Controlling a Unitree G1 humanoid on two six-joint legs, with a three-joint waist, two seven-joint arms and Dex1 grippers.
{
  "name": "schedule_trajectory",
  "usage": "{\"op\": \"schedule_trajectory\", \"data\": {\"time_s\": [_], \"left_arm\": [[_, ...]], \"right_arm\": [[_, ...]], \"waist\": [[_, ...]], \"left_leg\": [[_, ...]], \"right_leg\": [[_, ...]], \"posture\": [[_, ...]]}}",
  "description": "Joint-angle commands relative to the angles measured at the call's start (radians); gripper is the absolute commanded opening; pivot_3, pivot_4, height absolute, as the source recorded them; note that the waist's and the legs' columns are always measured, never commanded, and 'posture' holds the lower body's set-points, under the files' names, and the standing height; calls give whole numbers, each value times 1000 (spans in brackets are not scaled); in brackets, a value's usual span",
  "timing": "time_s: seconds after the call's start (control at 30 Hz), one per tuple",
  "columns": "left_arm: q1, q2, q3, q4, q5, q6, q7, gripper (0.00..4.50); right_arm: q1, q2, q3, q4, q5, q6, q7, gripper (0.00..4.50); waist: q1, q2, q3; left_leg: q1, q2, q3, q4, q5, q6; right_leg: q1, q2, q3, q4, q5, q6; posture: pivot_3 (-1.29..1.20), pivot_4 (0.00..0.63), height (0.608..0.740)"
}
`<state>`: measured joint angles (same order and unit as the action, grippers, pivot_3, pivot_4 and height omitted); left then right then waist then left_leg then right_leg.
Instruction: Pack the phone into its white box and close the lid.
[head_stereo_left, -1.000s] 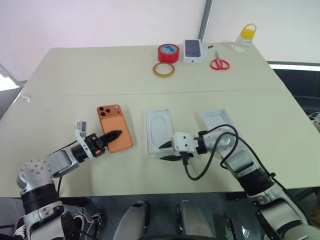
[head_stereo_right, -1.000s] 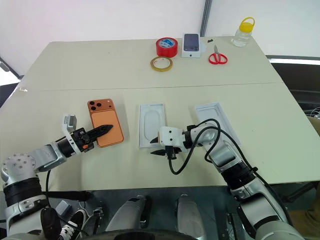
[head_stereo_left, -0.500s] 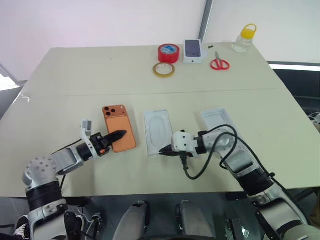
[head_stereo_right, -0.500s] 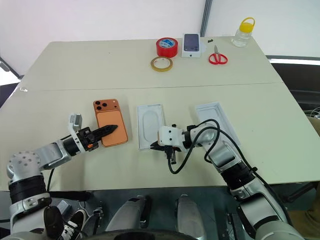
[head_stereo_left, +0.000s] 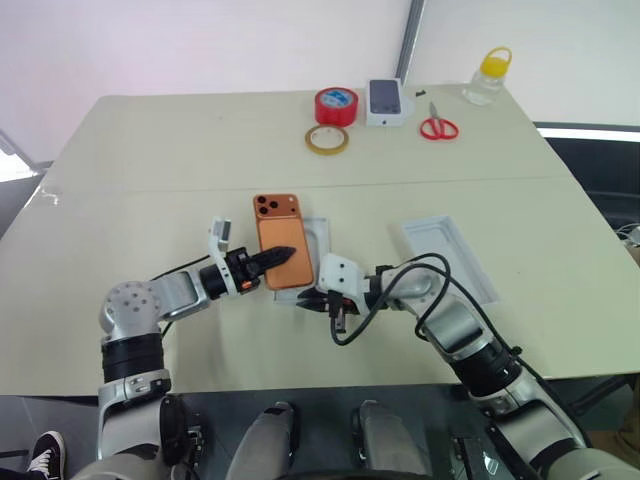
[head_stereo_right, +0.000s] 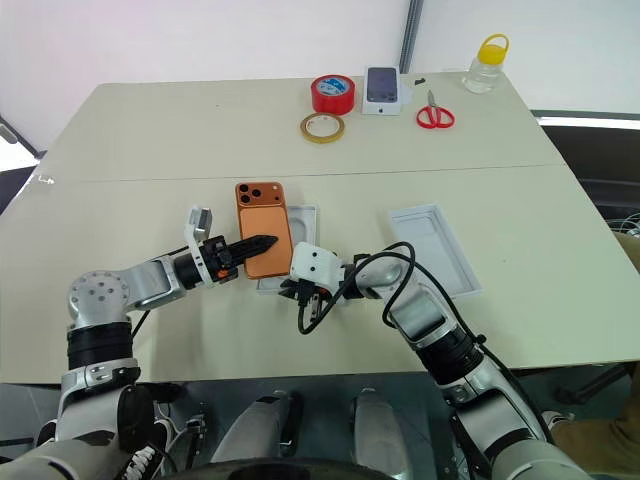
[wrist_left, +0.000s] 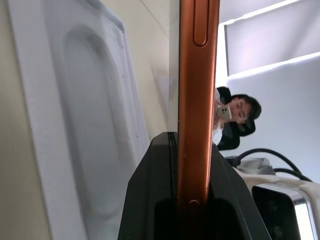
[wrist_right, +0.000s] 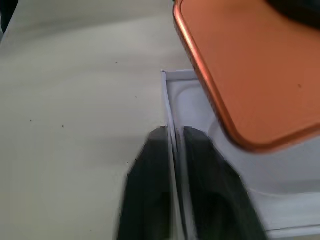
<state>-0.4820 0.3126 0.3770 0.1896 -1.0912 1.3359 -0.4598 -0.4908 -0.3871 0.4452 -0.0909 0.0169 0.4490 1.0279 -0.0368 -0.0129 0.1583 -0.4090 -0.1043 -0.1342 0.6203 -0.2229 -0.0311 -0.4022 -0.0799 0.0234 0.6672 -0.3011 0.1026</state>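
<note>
Hovering over the white box (head_stereo_left: 322, 236), the phone (head_stereo_left: 281, 241) lies back-up, camera cluster at its far corner, overlapping the box's left half; item clamped by its left long edge between the fingers of the left gripper (head_stereo_left: 276, 254), which reaches in from eight o'clock.

White box: shallow tray at table centre, its near rim pinched between the two fingers of the right gripper (wrist_right: 172, 137), one finger inside the wall, one outside, holding it steady.

Lid (head_stereo_left: 449, 256): lying open-face up at three o'clock of the box, well apart, untouched.

Step in hand, by judgement: carrying the phone across to seat it in the tray. Next move calls for shifting the phone a little to the right until its outline squares with the tray walls, then lowering it flat before release.

Edges and room: the phone's right long edge must clear the tray wall; the right gripper's housing sits close at five o'clock of the phone, leaving little slack there. Bare table (head_stereo_left: 150, 170) at nine o'clock and between box and lid. Tape rolls (head_stereo_left: 336, 105), small boxed phone (head_stereo_left: 389, 102), scissors (head_stereo_left: 438, 124) and bottle (head_stereo_left: 487, 78) stand at twelve to one o'clock, far off.
</note>
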Motion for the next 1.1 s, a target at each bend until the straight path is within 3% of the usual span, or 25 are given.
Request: {"op": "schedule_trajectory", "data": {"time_s": [0.03,0.1,0.2,0.33,0.53,0.63,0.83,1.1], "left_arm": [[-17,21,-24,-4,10,-13,-57,243],[-18,26,-32,4,16,-20,-76,243],[-21,35,-58,9,39,-35,-113,243],[-30,31,-87,34,64,-37,-139,243],[-37,48,-122,58,101,-43,-170,243],[-40,42,-134,70,117,-49,-178,1353],[-61,57,-157,66,157,-65,-198,4160],[-59,122,-249,-2,215,-95,-260,4160]], "right_arm": [[-16,-21,-40,-81,41,-17,14,2480],[-15,-41,-71,-105,86,-10,39,3476],[-8,-108,-143,-123,149,-23,88,3476],[-22,-184,-208,0,127,-93,74,3476],[-82,-196,-237,171,71,-184,4,3476],[-74,-196,-221,176,57,-214,5,3530],[-70,-175,-213,182,48,-219,-14,3530],[-88,-153,-214,207,39,-236,-23,3530]], "waist": [[0,0,0],[1,0,0],[7,0,0],[19,0,0],[19,0,0],[21,0,0],[20,0,0],[16,0,0]], "left_leg": [[0,0,0,0,0,0],[0,0,0,0,0,1],[0,0,0,0,-1,2],[0,0,0,0,-1,3],[0,0,1,0,-1,2],[0,0,1,0,0,0],[0,0,1,1,0,0],[0,0,1,0,0,0]], "right_leg": [[0,0,0,0,0,0],[0,0,0,0,0,0],[1,0,0,0,0,0],[1,0,0,-1,0,0],[0,-1,0,-1,0,0],[0,-1,0,-1,0,0],[1,0,0,-1,0,0],[1,0,0,-1,0,0]], "posture": [[0,150,740],[0,150,740],[0,150,740],[0,150,740],[0,150,740],[0,150,740],[0,150,740],[0,150,740]]}}
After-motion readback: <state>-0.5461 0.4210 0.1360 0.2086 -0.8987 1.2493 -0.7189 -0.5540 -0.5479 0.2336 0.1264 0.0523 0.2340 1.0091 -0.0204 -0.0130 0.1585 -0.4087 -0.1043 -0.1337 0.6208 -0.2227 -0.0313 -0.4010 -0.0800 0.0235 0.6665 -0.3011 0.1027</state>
